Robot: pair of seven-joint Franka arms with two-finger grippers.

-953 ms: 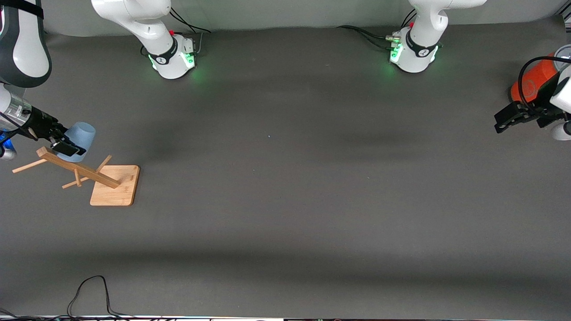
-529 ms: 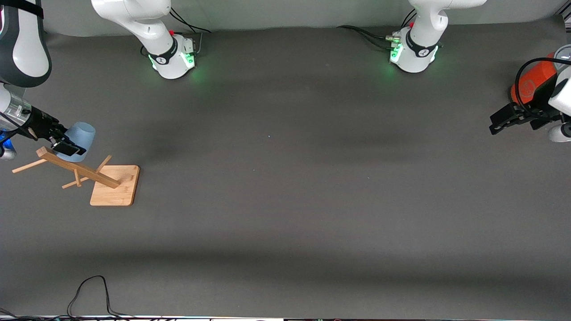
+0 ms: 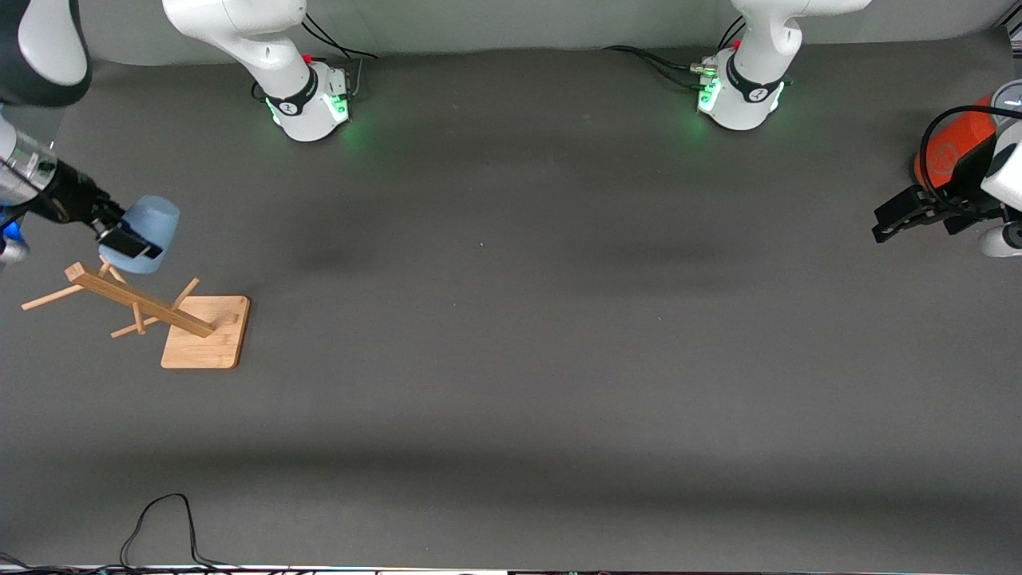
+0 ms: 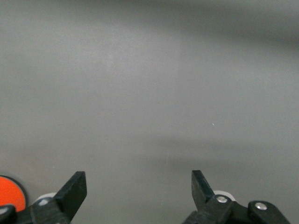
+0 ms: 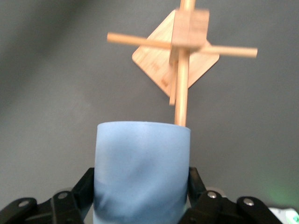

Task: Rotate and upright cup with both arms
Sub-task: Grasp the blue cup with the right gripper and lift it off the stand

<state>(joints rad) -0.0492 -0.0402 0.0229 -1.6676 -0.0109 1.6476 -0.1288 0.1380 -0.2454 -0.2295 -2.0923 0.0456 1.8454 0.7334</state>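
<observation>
A: How far along was the job?

B: Early, by my reading. The right tool [image 3: 128, 241] had its fingers clamped on the sides of the pale-blue cup [image 3: 142, 235], holding it in the air at the right arm's end of the bench [image 3: 511, 359], over the top of the wooden rack [image 3: 152, 307].

A: Was the cup free of the rack?

B: I judged it free, or very nearly. In the right wrist view the cup [image 5: 140, 172] sat between the fingers with a peg of the rack [image 5: 183, 70] showing past its rim, and I could not tell whether the peg's tip reached inside the mouth.

A: Which way up was it?

B: Not upright. Its closed base pointed up and toward the middle of the bench, and its mouth faced down toward the rack.

A: And the other arm?

B: It waited. The left tool [image 3: 898, 220] hung with its fingers spread wide and nothing between them at the left arm's end of the bench, beside the orange cylinder [image 3: 954, 152]. The left wrist view showed only bare bench between its fingertips [image 4: 74, 189].

A: So what remained?

B: Nearly everything, I'd say: bringing the cup toward the middle, passing it to the left tool to turn it, and setting it mouth-up on the bench.
</observation>
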